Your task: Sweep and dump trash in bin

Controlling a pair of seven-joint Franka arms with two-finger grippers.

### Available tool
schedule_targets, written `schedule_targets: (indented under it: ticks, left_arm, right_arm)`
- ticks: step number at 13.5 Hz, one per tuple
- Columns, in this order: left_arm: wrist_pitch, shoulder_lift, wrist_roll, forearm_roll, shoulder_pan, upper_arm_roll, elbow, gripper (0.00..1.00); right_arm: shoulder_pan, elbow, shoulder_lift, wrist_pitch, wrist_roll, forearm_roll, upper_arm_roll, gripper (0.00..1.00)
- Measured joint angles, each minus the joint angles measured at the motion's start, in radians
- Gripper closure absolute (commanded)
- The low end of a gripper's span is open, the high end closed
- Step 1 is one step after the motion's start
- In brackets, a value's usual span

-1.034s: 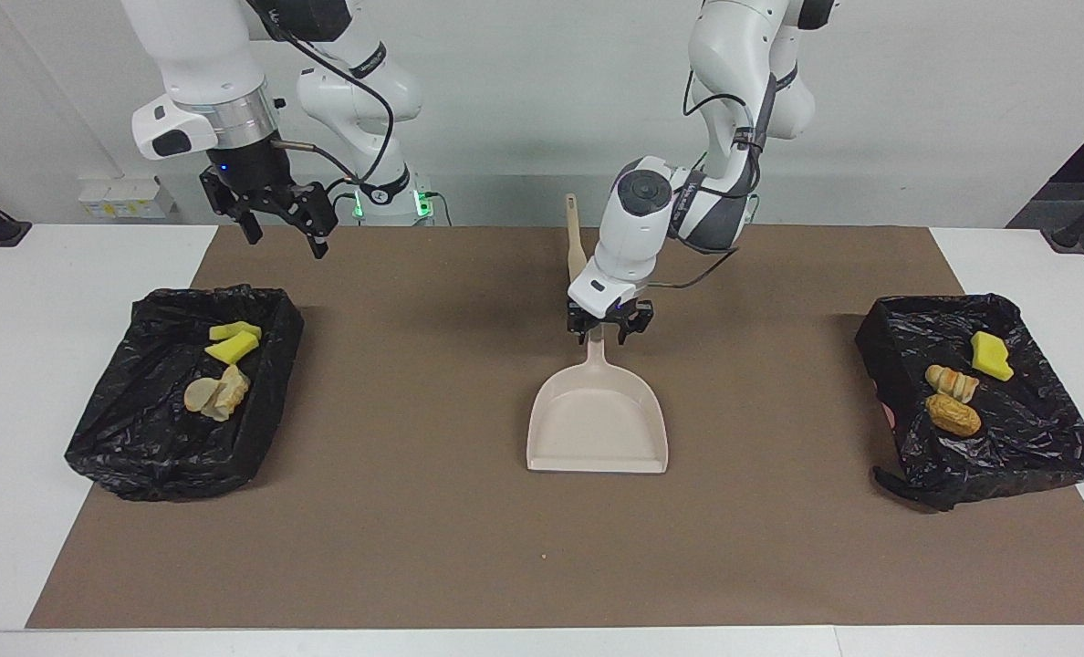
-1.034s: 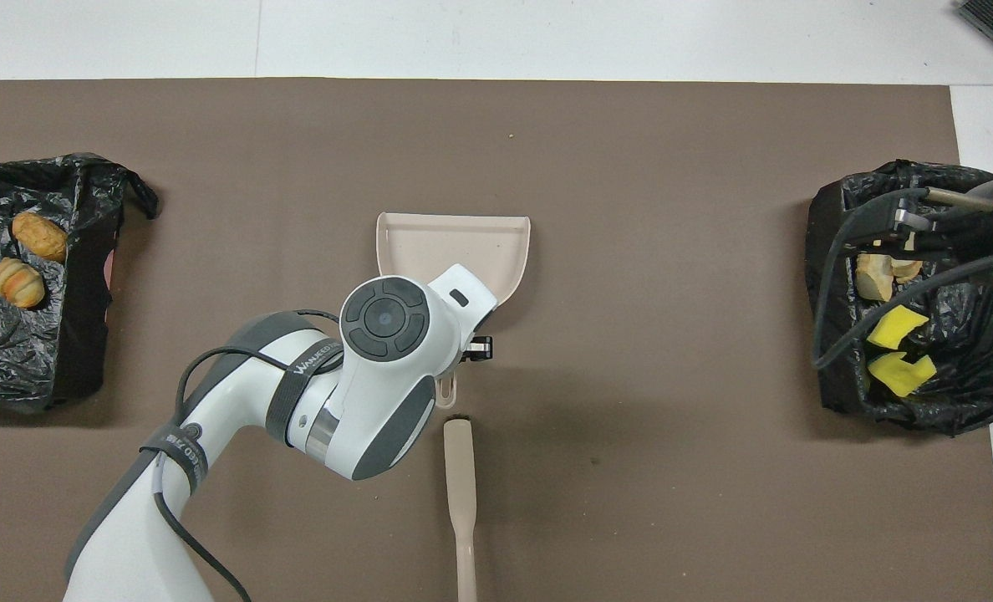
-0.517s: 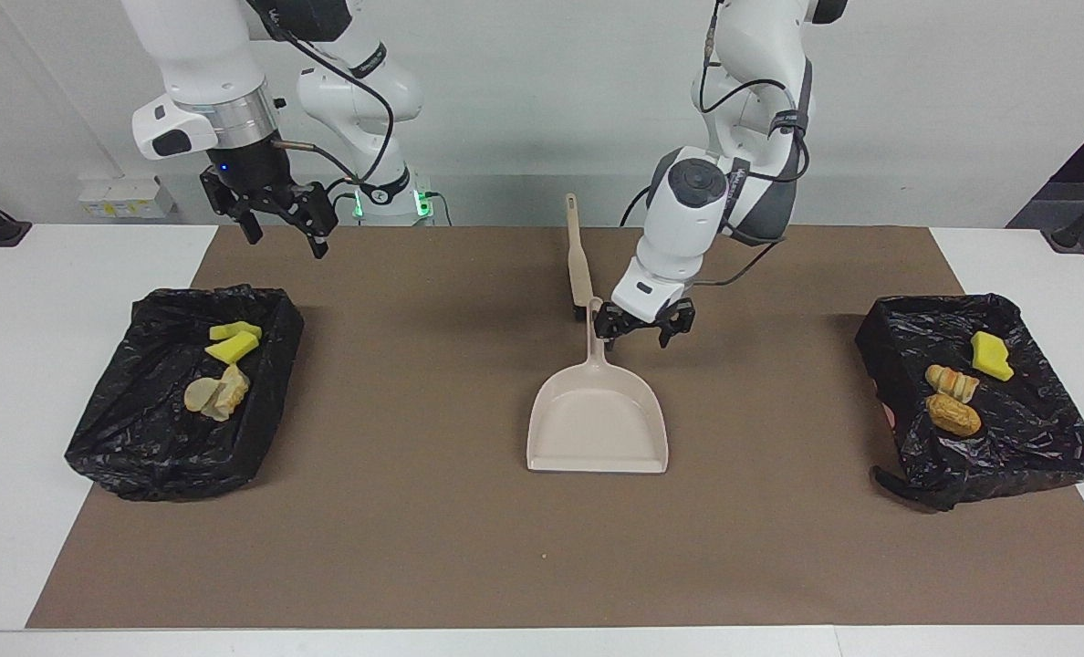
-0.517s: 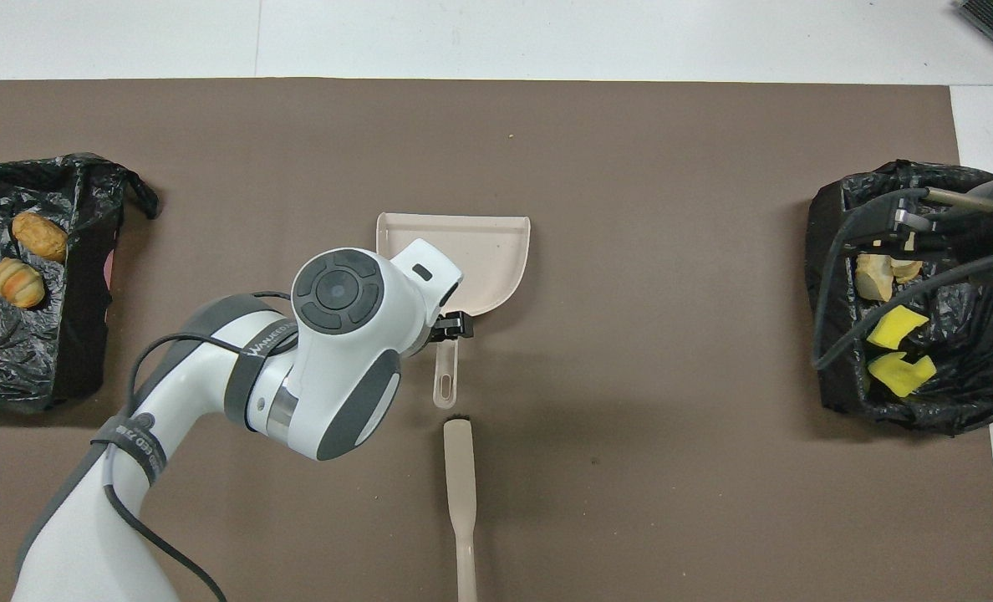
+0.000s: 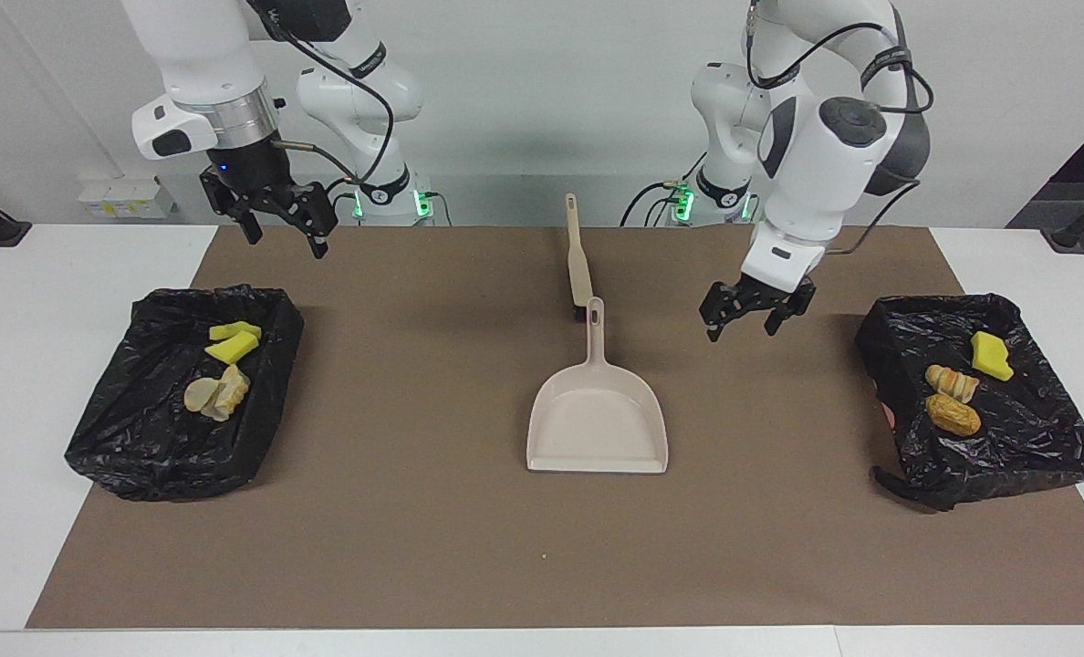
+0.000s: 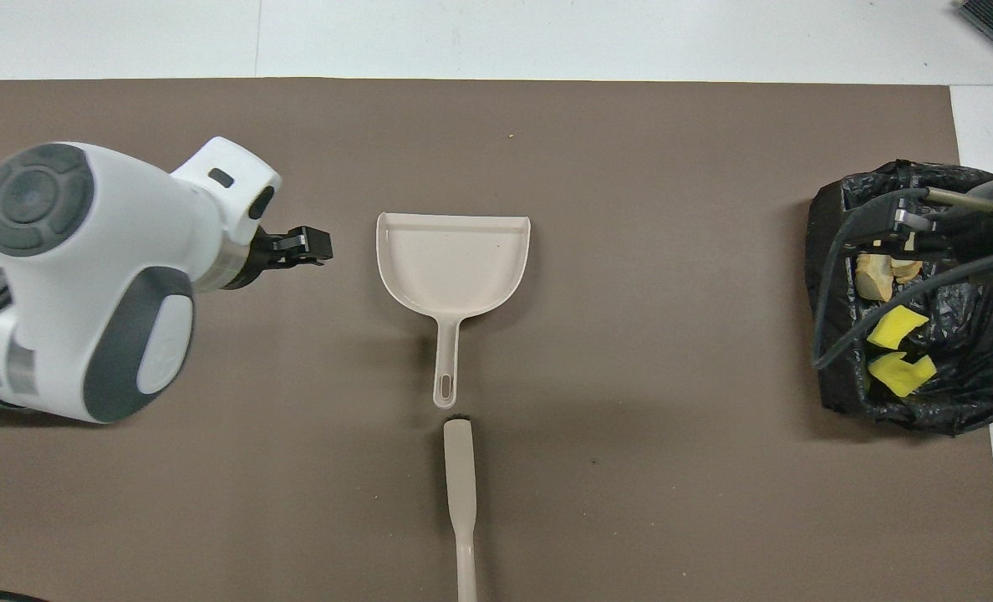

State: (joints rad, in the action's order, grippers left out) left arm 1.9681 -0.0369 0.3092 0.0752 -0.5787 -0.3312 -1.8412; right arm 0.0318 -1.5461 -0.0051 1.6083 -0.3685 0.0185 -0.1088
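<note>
The trash lies in two black-lined bins. The bin (image 5: 140, 465) at the right arm's end holds yellow sponge pieces (image 5: 232, 343) and beige lumps (image 5: 218, 393). The bin (image 5: 1035, 456) at the left arm's end holds a yellow sponge (image 5: 990, 356) and two bread-like nuggets (image 5: 953, 399). The beige dustpan (image 5: 597, 422) lies empty mid-mat, and the brush (image 5: 578, 260) lies nearer to the robots, in line with the dustpan's handle. My left gripper (image 5: 756, 321) is open and empty, in the air over the mat between the dustpan and the left arm's bin. My right gripper (image 5: 279, 222) is open and empty, raised by its bin, and waits.
A brown mat (image 5: 414, 511) covers the table's middle. In the overhead view the left arm (image 6: 87, 276) hides its bin, and the right arm's wrist and cables (image 6: 948, 226) cover part of the other bin (image 6: 839, 334). The dustpan (image 6: 455, 259) and brush (image 6: 460, 493) show there too.
My left gripper has left the dustpan's handle, risen and swung toward the left arm's end of the table. The dustpan, the brush and the right arm have not moved.
</note>
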Motion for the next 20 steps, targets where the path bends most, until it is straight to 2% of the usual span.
schedule_targets:
  ticks: [7,14,17,20]
  left_arm:
    - [-0.079,0.066,-0.284,-0.004,0.185,-0.012,0.000,0.00]
    - [-0.093,0.082,-0.375,-0.033,0.321,-0.008,0.027,0.00]
    - [-0.193,0.085,-0.383,-0.036,0.408,0.060,0.133,0.00]
    - [-0.293,0.089,-0.381,-0.048,0.520,0.216,0.211,0.00]
  right_arm:
    - [0.000,0.000,0.000,0.000,0.000,0.000,0.000,0.00]
    - [0.000,0.000,0.000,0.000,0.000,0.000,0.000,0.00]
    - [0.000,0.000,0.000,0.000,0.000,0.000,0.000,0.00]
    - [0.000,0.000,0.000,0.000,0.000,0.000,0.000,0.00]
